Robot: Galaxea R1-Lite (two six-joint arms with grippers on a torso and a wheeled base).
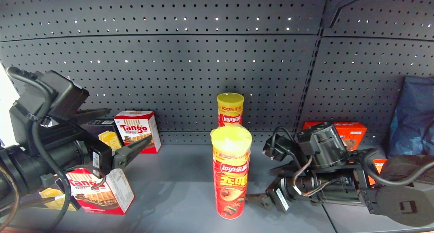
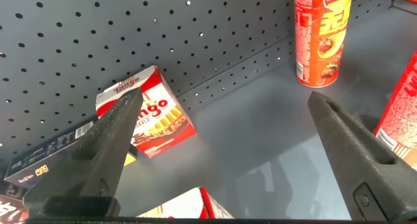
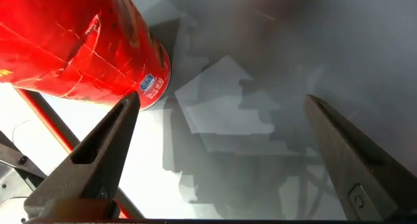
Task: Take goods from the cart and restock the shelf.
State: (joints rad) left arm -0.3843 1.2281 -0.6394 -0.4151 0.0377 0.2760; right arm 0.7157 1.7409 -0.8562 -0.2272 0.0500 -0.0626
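I see chips can upright on shelf, lid up; left gripper, right gripper jaws wide, empty

Left arm: comes in over the front left corner of the shelf board, forearm roughly level, raised above the board.
Left gripper: points right and toward the back of the shelf; jaws spread wide, gripping nothing.
Right arm: lies low over the front right part of the shelf board, stretched toward the left, cables looped over the wrist.
Right gripper: points left, close above the board near its front edge; jaws wide apart, gripping nothing.
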